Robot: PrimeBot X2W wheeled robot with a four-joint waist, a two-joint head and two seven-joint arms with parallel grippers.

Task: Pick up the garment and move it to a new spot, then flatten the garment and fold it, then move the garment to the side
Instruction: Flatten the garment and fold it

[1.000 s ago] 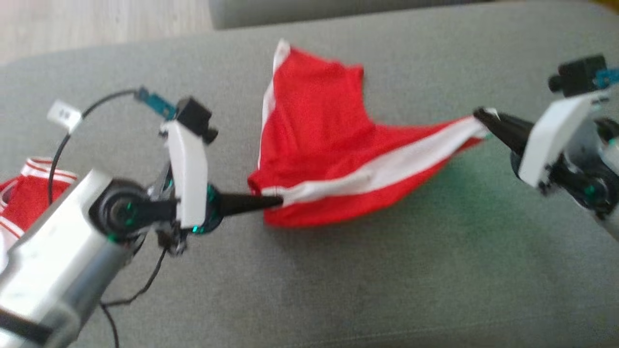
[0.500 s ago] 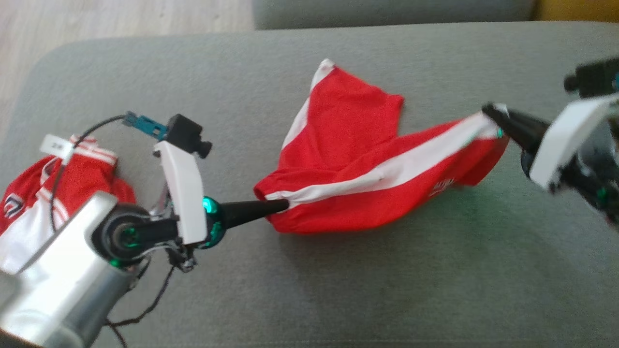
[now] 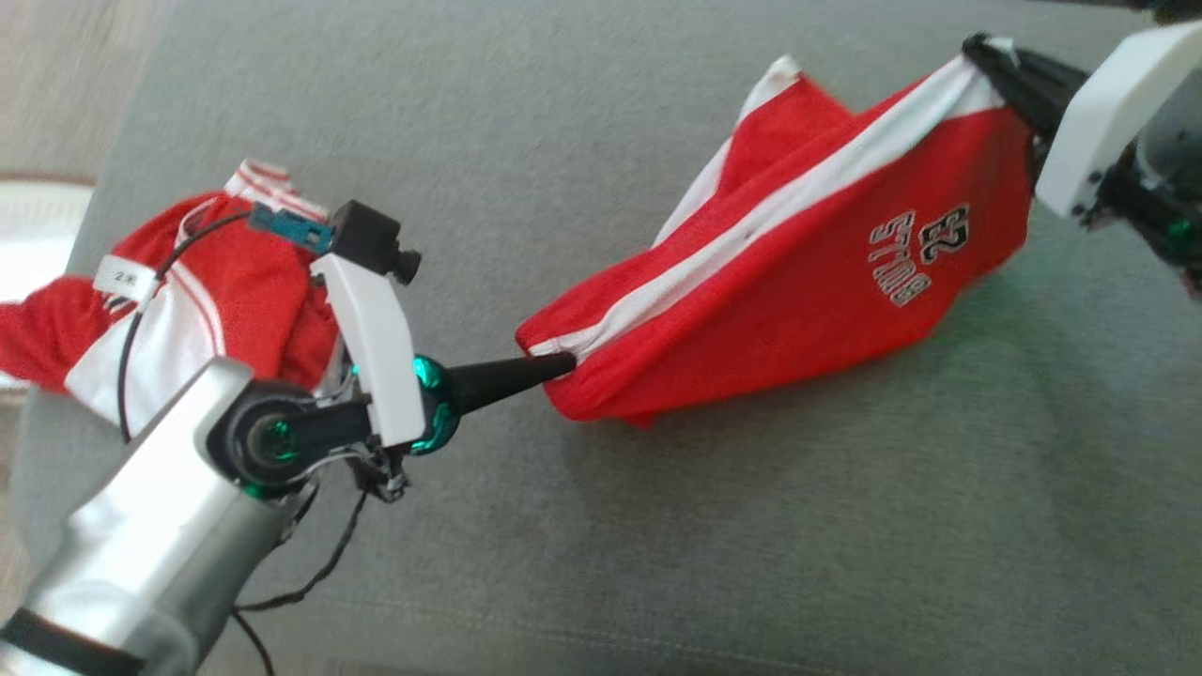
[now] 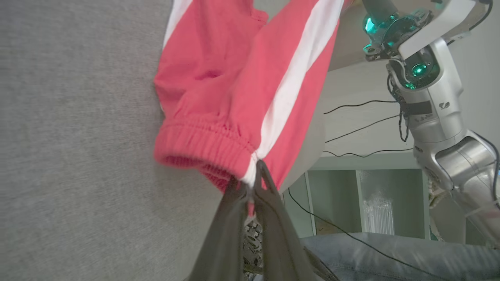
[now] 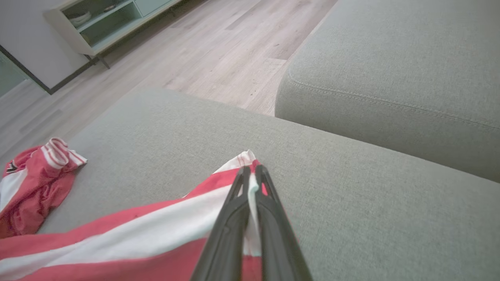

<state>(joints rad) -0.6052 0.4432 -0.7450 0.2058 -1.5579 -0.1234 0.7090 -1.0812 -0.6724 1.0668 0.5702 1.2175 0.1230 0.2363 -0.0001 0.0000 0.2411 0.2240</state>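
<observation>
Red jersey fabric with two white stripes: the garment (image 3: 798, 282) is hanging stretched between two grippers, running from mid-frame to the upper right of the head view. Its lower edge is seemingly brushing the grey woven cushion (image 3: 751, 526). The left gripper (image 3: 563, 364) is pinching the ruched elastic waistband at mid-frame, and the right gripper (image 3: 977, 47) is pinching the far corner at top right. A second red-and-white garment (image 3: 235, 272) is lying crumpled at the left.
</observation>
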